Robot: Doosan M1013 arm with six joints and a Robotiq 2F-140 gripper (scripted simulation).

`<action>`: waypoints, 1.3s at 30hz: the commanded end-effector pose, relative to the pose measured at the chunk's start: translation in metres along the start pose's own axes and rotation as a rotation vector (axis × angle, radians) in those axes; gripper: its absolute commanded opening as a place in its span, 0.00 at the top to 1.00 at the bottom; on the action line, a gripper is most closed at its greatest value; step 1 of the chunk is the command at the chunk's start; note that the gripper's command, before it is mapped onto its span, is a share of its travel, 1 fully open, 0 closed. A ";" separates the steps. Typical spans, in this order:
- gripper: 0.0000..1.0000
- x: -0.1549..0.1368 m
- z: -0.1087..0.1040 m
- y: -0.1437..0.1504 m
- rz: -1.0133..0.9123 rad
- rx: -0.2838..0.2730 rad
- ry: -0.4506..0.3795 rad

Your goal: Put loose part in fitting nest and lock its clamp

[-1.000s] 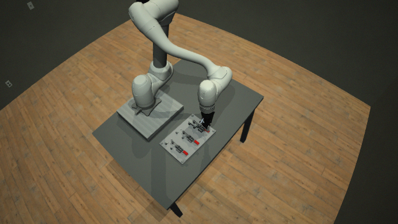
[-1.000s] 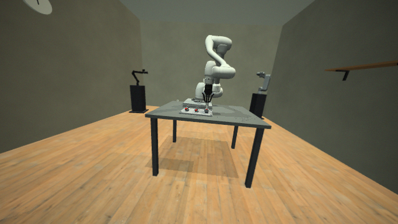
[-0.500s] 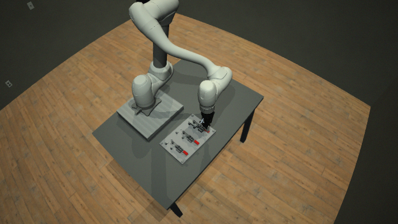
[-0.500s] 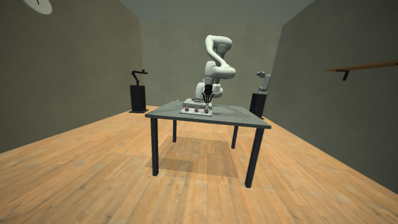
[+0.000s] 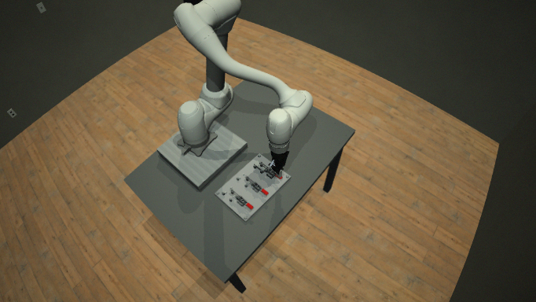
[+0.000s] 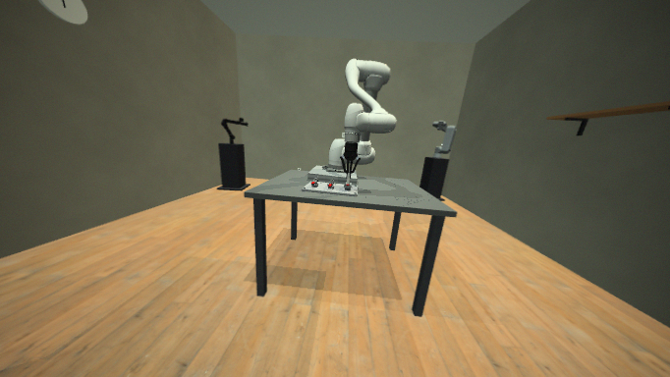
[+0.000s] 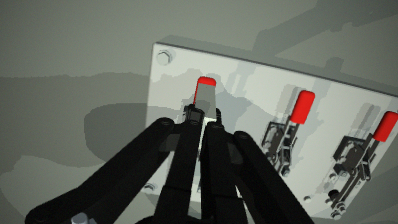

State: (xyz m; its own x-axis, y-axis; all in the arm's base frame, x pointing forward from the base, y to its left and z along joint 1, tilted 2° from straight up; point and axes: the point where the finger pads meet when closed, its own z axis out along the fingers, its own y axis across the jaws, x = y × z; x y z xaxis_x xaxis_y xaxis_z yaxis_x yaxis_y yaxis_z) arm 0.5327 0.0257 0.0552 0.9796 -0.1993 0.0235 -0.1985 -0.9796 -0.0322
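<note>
A light grey fixture plate lies on the dark table. It carries three toggle clamps with red handles. My gripper has its fingertips apart, with a grey piece between them. It is down at the far-end clamp, just behind that clamp's red handle. The middle clamp handle and the near clamp handle lie low, pointing outward. My fingers hide the nest below, and I cannot make out the part.
The arm's grey base plate sits on the table left of the fixture. The table's right edge runs close past the fixture. Two pedestals with devices stand on the floor behind the table.
</note>
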 end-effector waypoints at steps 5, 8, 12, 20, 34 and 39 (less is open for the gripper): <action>0.90 0.000 0.000 0.000 0.000 0.000 0.000; 0.90 0.000 0.000 0.000 0.000 0.000 0.000; 0.90 0.000 0.000 0.000 0.000 0.000 0.000; 0.90 0.000 0.002 0.000 0.000 0.000 0.000; 0.90 0.000 0.003 0.000 0.000 0.000 0.000; 0.90 0.000 0.004 0.000 0.000 0.000 0.000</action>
State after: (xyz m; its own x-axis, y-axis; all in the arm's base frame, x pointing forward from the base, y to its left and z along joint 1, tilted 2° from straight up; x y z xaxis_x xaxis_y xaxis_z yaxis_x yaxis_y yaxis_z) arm 0.5330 0.0258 0.0514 0.9796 -0.1993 0.0239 -0.1985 -0.9796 -0.0323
